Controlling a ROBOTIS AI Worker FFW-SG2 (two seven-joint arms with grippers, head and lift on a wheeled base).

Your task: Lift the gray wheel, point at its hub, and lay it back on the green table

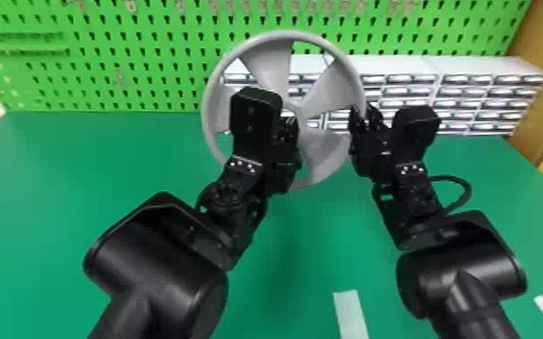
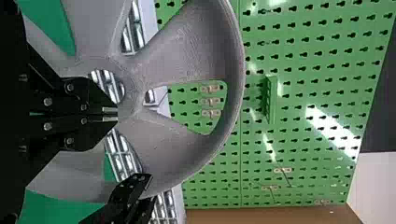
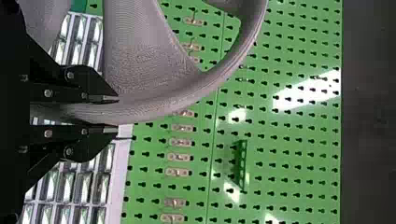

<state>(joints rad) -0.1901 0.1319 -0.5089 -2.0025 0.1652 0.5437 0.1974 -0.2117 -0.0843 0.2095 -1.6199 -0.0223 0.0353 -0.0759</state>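
Note:
The gray wheel (image 1: 324, 97) is held upright above the green table (image 1: 81, 189), its right rim between the fingers of my right gripper (image 1: 365, 118). In the right wrist view, the right gripper (image 3: 116, 115) is shut on the rim of the wheel (image 3: 140, 106), a finger on either side. My left gripper (image 1: 289, 126) is in front of the wheel's middle. Seen from the left wrist, the left gripper (image 2: 116, 114) has its fingertips together at the hub of the wheel (image 2: 133, 86), with nothing between them; whether they touch it I cannot tell.
Behind the wheel stand white drawer cabinets (image 1: 478, 90) at the back right, against a green pegboard (image 1: 149, 54). White tape strips (image 1: 351, 315) lie near the table's front. A cable (image 1: 462, 185) loops out beside the right forearm.

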